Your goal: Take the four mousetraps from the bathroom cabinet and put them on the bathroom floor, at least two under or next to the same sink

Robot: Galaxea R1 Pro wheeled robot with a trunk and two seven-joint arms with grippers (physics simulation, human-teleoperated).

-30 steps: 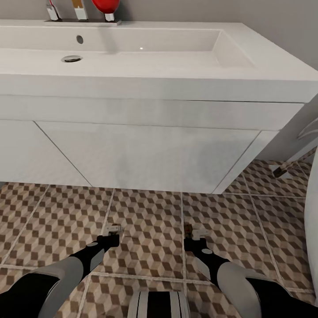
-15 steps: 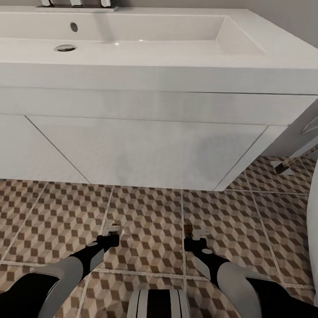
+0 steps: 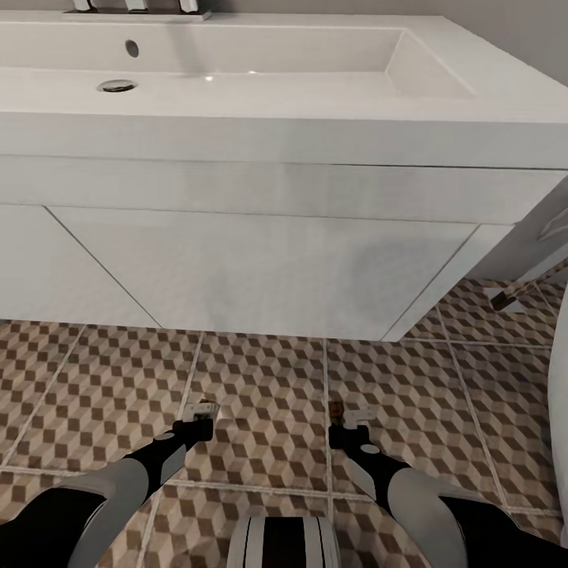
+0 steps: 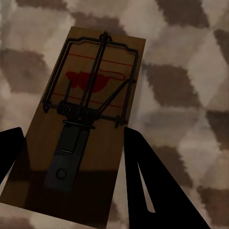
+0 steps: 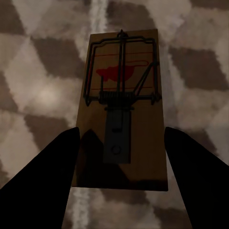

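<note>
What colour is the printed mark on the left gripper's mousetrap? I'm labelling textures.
Red, on the brown mousetrap board; clearest in the left wrist view.

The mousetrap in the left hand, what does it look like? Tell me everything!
The mousetrap is a flat brown wooden board with a dark wire bar, a coiled spring, a dark metal tab and a red shape printed on it. It sits between the left hand's two black fingers, above the cube-patterned bathroom floor, in front of the white vanity.
</note>
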